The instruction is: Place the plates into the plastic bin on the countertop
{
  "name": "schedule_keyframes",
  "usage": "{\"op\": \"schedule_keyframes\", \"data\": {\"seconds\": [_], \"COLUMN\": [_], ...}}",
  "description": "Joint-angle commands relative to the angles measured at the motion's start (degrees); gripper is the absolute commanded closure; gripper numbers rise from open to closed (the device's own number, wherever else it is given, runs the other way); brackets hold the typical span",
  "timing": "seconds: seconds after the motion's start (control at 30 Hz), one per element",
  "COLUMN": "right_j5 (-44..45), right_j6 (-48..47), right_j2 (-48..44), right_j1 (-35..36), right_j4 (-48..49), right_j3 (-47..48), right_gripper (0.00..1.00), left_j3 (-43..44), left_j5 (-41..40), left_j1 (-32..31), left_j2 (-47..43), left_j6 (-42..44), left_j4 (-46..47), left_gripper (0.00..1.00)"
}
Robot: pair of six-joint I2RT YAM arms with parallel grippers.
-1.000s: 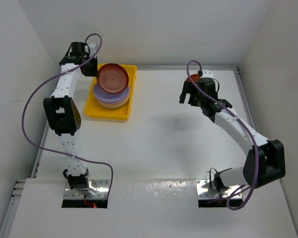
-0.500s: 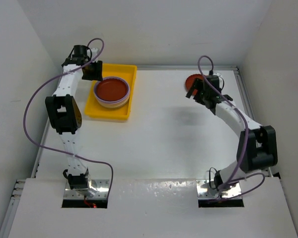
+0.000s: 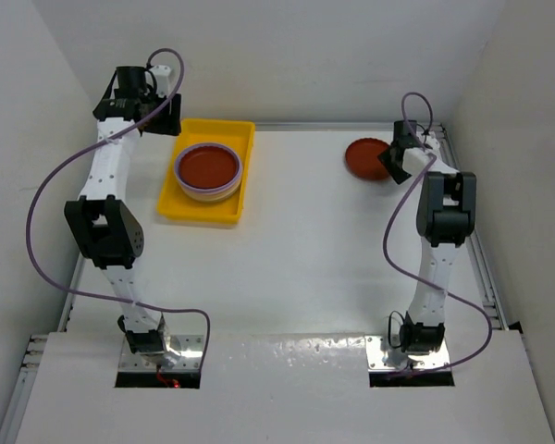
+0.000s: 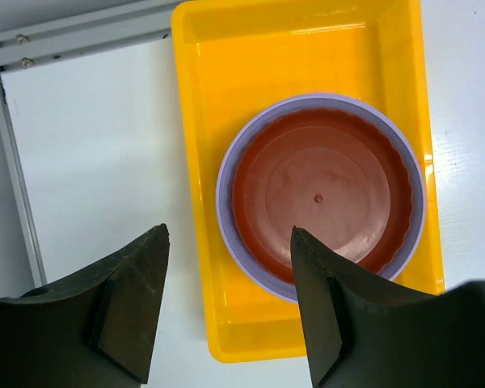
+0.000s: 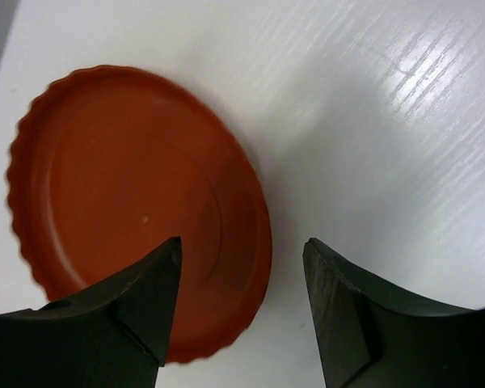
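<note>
My left tool (image 4: 226, 242) hangs spread and empty over the plates (image 4: 319, 194) stacked in the yellow bin (image 4: 283, 56), while my right tool (image 5: 242, 246), also spread, straddles the rim of the lone red-brown plate (image 5: 137, 202) on the worktop (image 5: 372, 97), I judge to pinch that edge.

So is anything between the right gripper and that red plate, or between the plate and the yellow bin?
Nothing visible. The right gripper is open over the rim of the red plate, and only bare countertop lies between that plate and the yellow bin. The left gripper hovers open at the bin's left edge.
</note>
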Motion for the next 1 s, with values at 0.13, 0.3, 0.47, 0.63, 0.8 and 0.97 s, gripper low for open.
{"op": "schedule_keyframes", "data": {"seconds": [0.13,0.3,0.47,0.63,0.8,0.97], "right_j5": [1.34,0.55,-2.97,-3.32,-6.21,-8.16], "right_j6": [3.74,4.02,-10.45,-25.16,-30.71,-32.37], "right_j2": [6.61,4.25,-4.60,-19.83,-25.46,-26.43], "right_j1": [-0.64,-0.65,3.04,16.19,25.26,31.24], "right_j4": [-7.63,-4.92,4.12,15.29,14.26,12.94], "right_j3": [7.46,2.73,-2.98,-14.57,-16.70,-14.34], "right_gripper": [0.51,1.00,1.00,1.00,1.00,1.00], "left_j3": [-1.26,-0.12,-0.11,-0.21,1.03,1.03], "left_j5": [-0.80,3.85,8.42,9.22,13.61,13.09], "left_j1": [1.11,1.11,-3.54,-10.05,-15.31,-18.66], "left_j2": [-2.91,-2.91,-4.22,-4.23,-1.94,-0.71], "left_j6": [1.09,1.09,5.47,7.59,6.45,6.45], "left_j4": [0.20,0.20,-0.42,-1.56,-2.09,-3.23], "left_gripper": [0.35,0.32,0.25,0.22,0.22,0.22]}}
